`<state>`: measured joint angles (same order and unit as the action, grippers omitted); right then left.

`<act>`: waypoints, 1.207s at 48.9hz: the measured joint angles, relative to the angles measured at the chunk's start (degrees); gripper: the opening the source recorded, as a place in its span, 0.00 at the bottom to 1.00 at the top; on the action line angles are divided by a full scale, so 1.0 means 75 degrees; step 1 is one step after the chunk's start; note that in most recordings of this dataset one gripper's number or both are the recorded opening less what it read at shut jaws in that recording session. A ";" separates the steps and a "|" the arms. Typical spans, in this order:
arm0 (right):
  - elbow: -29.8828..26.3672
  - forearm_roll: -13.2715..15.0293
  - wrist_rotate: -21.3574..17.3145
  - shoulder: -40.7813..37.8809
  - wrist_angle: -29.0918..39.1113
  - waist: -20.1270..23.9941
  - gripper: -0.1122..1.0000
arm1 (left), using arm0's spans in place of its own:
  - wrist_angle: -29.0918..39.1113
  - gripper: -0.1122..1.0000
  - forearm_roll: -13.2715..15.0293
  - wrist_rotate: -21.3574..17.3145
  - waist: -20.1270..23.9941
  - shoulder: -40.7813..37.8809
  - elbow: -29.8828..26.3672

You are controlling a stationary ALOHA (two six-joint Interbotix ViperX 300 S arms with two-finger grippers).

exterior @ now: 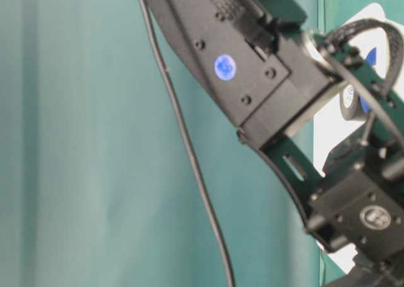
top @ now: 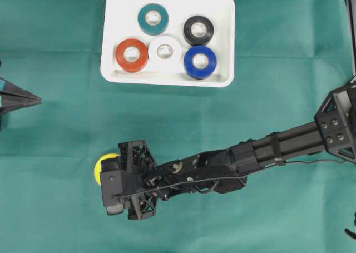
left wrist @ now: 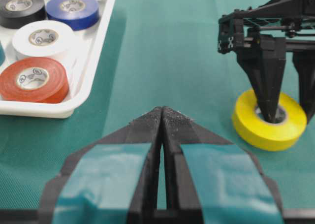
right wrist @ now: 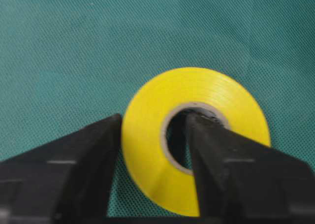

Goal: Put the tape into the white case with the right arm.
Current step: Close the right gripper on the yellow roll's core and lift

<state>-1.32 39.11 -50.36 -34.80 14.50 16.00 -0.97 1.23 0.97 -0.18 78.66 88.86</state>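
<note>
Now right claw [right wrist: 152,135] straddles the yellow tape's [right wrist: 147,135] wall.

Six tape rolls are showing in total. Five are sitting inside one white case [top: 222,8]: one teal roll [top: 153,19], one black roll [top: 198,30], one red roll [top: 132,55], one white roll [top: 165,52], one blue roll [top: 199,62]. One yellow roll [right wrist: 197,135] is lying outside the case on the cloth. One green cloth [top: 55,125] is covering the table. Two grippers are appearing: one left gripper [left wrist: 162,116] carrying two teal tape patches, and one right gripper [right wrist: 152,135] showing two black fingers. One thin black cable [exterior: 189,154] is hanging in the table-level view.
</note>
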 measured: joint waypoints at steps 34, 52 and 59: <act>-0.0023 -0.0012 0.0000 0.0398 0.0152 0.0023 0.12 | 0.0000 0.11 0.0000 0.0000 0.0012 0.0000 0.0000; -0.0012 0.0105 0.0000 0.1148 0.1184 -0.0176 0.12 | 0.0000 0.11 0.0000 0.0000 0.0012 0.0000 0.0000; -0.0023 0.0305 0.0000 0.1289 0.1652 -0.0352 0.12 | 0.0000 0.11 0.0000 0.0000 0.0012 0.0000 0.0000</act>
<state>-1.49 41.40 -50.36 -25.14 26.89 13.36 -0.97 1.23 0.97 -0.09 78.66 88.86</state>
